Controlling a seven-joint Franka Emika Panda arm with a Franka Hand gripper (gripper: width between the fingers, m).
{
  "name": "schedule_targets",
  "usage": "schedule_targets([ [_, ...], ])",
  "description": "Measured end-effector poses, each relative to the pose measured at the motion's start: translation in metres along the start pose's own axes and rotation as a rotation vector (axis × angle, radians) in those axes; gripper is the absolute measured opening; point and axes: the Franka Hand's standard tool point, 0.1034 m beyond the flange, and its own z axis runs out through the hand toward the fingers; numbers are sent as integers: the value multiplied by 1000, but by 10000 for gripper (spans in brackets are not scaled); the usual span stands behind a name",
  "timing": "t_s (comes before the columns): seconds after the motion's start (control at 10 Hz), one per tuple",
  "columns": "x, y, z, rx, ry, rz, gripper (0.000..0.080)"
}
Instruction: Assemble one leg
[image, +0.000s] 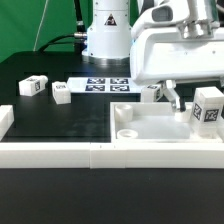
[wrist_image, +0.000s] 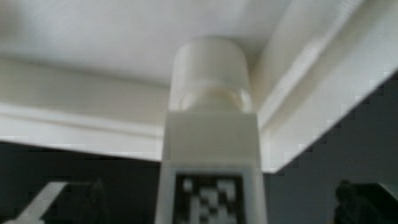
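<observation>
In the wrist view a leg (wrist_image: 214, 120), a white post with a black-and-white tag near its close end, runs between my fingers. Its rounded far end points at a corner of the tabletop panel (wrist_image: 107, 40). My gripper (wrist_image: 210, 200) looks open: the dark fingers (wrist_image: 365, 195) stand apart from the leg, with a gap on each side. In the exterior view my gripper (image: 168, 97) hangs low over the panel's (image: 150, 128) far side and this leg shows at the panel's near right corner.
Two loose legs (image: 34, 86) (image: 60, 92) lie at the exterior view's left, and a third (image: 207, 108) stands at its right in the panel's corner, between my fingers. The marker board (image: 105, 84) lies behind. A white rail (image: 60, 152) runs along the front. The robot base (image: 105, 35) is at the back.
</observation>
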Motion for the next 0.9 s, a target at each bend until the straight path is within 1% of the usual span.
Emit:
schedule_targets([
  [0.1,5,1,-4,0,0,0,649],
  [0.3,1,-1,-1,9,-33,-1,649],
  [0.4,-1,-3,1,20,-78,1,649],
  [0.5,-3,-5,5,34,-154,12,649],
  [0.6,-4,-6,7,50,-260,15,649],
  [0.7,0,-3,7,60,-339,15,649],
  [0.8,1,-2,8,68,-389,16,649],
  [0.9,-6,-4,5,87,-505,12,649],
])
